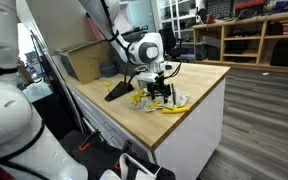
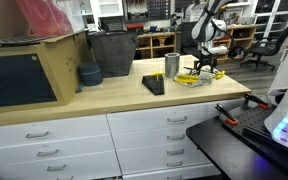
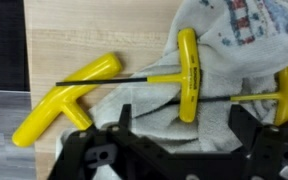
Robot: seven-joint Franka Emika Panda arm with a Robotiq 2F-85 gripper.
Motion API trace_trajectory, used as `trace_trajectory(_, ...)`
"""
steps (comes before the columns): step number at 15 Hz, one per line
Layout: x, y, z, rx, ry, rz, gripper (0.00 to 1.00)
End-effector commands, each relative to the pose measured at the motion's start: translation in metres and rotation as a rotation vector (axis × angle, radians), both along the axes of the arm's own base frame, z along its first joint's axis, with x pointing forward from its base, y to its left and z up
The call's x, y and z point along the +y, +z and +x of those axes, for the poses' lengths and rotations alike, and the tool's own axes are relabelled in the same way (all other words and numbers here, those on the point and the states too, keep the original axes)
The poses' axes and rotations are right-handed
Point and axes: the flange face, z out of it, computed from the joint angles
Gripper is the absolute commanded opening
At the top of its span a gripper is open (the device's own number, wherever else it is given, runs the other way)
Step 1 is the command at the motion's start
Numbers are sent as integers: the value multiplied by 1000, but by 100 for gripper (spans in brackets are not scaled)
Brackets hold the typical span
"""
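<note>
Pincer (image 3: 159,150) hangs wide open and empty above a wooden counter (image 3: 74,35). At its twelve o'clock the middle yellow T-handle wrench (image 3: 188,75) lies on a crumpled cloth (image 3: 224,25), with another wrench (image 3: 69,100) at ten o'clock. It looks light, rigid and smooth; best pinched across the thick handle, as the thin shaft could slip
</note>
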Motion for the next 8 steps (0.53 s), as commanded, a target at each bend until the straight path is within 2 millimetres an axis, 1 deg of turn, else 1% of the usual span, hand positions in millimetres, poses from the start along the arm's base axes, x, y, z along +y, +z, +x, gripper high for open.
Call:
trace_trajectory(1,0,-5,1,24,-5,9,73)
trace_trajectory(2,0,-6,1,28,-6,13,69)
trace_trajectory(3,0,-6,1,28,-7,17,62)
trace_trajectory(6,0,-4,3,23,-7,25,37)
trace_trajectory(8,-1,-4,3,23,-13,32,23)
